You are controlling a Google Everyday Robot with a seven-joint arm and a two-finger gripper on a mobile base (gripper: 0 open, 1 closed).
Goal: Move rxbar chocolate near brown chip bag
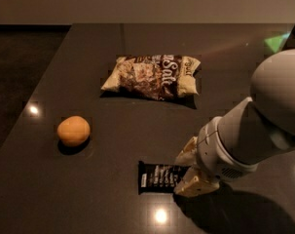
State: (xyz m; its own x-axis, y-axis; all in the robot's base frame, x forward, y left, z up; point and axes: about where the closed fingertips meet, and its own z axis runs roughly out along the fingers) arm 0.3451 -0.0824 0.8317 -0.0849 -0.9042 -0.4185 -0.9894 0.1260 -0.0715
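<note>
**Gripper at the bar's end, bag well off toward the far edge**

Near the front edge of the dark, glossy counter [113,57], a little right of its middle: the small flat rxbar chocolate [161,177] in a glossy black wrapper with white lettering. Lies flat, long side roughly along the front edge, right end hidden.

At that right end, toward the front right corner: the gripper [183,172], carried on a thick pale grey arm [249,135] reaching in from the right edge. Cream-coloured jaws closing, one on the far side of the bar's end, one on the near side. Contact with the wrapper: cannot tell.

Toward the far edge, about midway along it: the large crinkled brown chip bag [154,76], dark brown in the middle, cream-yellow at the ends, with big white script across it. Lies flat, slightly askew, well apart from the bar, bare counter between.

Toward the left edge, nearer the front than the bag: a round orange fruit [73,130]. Sits alone on a dark shadow, well apart from both bar and bag.

Scattered on the surface: small bright glints of light [33,109], one by the left edge, one by the front edge just in front of the bar. At the far right corner: a green patch [278,40] of reflected light.
</note>
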